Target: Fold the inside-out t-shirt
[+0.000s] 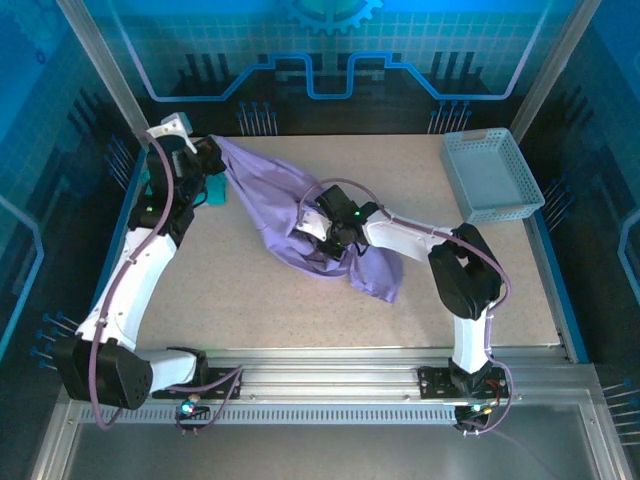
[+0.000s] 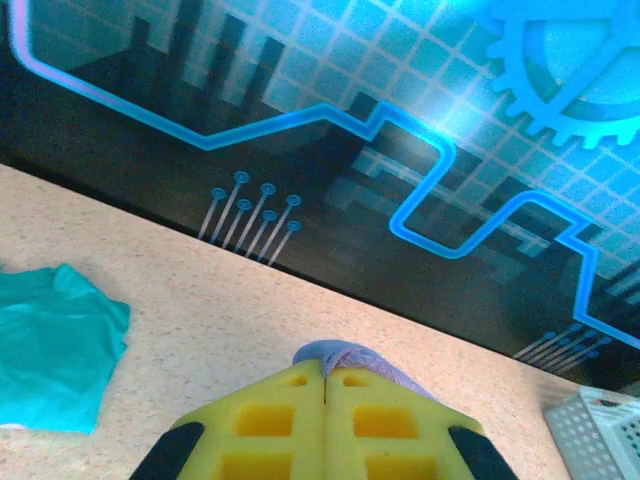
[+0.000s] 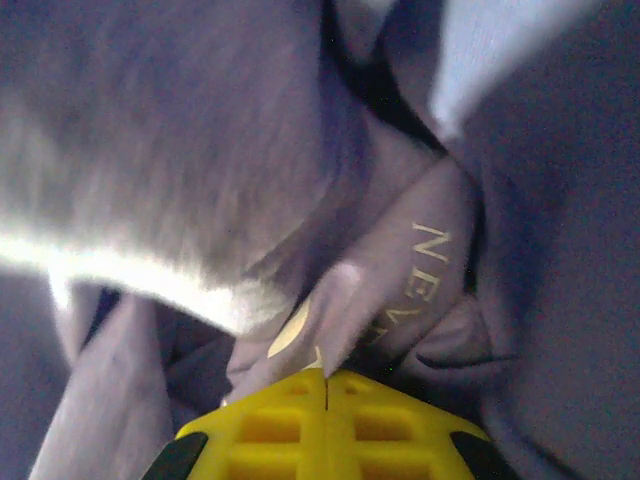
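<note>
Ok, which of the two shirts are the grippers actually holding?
The lavender-purple t-shirt: both the left gripper and right gripper are shut on its fabric. The teal shirt lies on the table, apart from both.

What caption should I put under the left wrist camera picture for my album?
Shut yellow fingers pinch lavender t-shirt fabric; teal shirt lies nearby on the table.

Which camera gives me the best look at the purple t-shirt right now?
Top external: nearly the whole t-shirt shows, bunched and strung between the left gripper and right gripper. Left wrist catches a pinched tuft; right wrist, close blurred folds with some lettering.
</note>
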You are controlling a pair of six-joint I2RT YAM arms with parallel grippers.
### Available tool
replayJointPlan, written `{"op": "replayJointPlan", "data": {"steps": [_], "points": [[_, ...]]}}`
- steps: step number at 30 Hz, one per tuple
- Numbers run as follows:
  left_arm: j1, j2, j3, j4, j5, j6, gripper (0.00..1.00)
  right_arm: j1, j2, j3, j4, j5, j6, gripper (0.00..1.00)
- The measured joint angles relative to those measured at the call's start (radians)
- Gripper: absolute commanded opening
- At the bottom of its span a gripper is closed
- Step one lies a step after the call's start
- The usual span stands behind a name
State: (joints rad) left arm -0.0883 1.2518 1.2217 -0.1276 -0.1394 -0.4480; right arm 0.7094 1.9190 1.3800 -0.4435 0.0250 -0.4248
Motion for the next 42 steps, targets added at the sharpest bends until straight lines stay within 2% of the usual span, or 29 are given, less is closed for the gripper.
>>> {"op": "replayJointPlan", "data": {"steps": [4,8,15,19,20,22,24,27,32,35,38,40,42], "points": [[0.0,0.054,-0.012,0.01,0.018,-0.007,0.0,0.01,-0.027,0.0,0.0,-0.017,-0.003,0.0],[0.0,0.116,-0.064,0.013,0.016,-0.006,0.0,-0.01,-0.15,0.0,0.016,-0.093,0.003,0.0],[0.003,0.218,-0.176,0.05,-0.002,-0.011,0.0,-0.152,-0.457,-0.016,0.151,-0.344,0.091,0.0],[0.003,0.23,-0.284,0.087,-0.001,-0.026,0.0,-0.214,-0.511,-0.034,0.231,-0.44,0.142,0.0],[0.003,0.23,-0.319,0.1,0.004,-0.029,0.09,-0.219,-0.509,-0.04,0.243,-0.459,0.152,0.0],[0.0,0.225,-0.386,0.129,0.022,-0.04,0.36,-0.221,-0.499,-0.053,0.243,-0.479,0.156,0.0],[-0.009,0.187,-0.475,0.169,0.061,-0.056,0.51,-0.221,-0.482,-0.066,0.229,-0.486,0.151,0.0],[-0.053,0.078,-0.581,0.222,0.149,-0.079,0.64,-0.224,-0.46,-0.081,0.195,-0.487,0.129,0.0],[-0.165,0.015,-0.587,0.343,0.369,-0.106,0.7,-0.245,-0.454,-0.101,0.163,-0.486,0.108,0.0],[-0.236,0.044,-0.58,0.374,0.462,-0.127,0.71,-0.253,-0.454,-0.104,0.161,-0.481,0.106,0.0],[-0.267,0.124,-0.547,0.39,0.513,-0.15,0.64,-0.253,-0.454,-0.107,0.16,-0.481,0.106,0.0],[-0.268,0.195,-0.511,0.403,0.536,-0.167,0.5,-0.253,-0.454,-0.11,0.163,-0.479,0.106,0.0],[-0.269,0.261,-0.475,0.413,0.55,-0.194,0.27,-0.253,-0.455,-0.116,0.165,-0.473,0.106,0.0]]}}
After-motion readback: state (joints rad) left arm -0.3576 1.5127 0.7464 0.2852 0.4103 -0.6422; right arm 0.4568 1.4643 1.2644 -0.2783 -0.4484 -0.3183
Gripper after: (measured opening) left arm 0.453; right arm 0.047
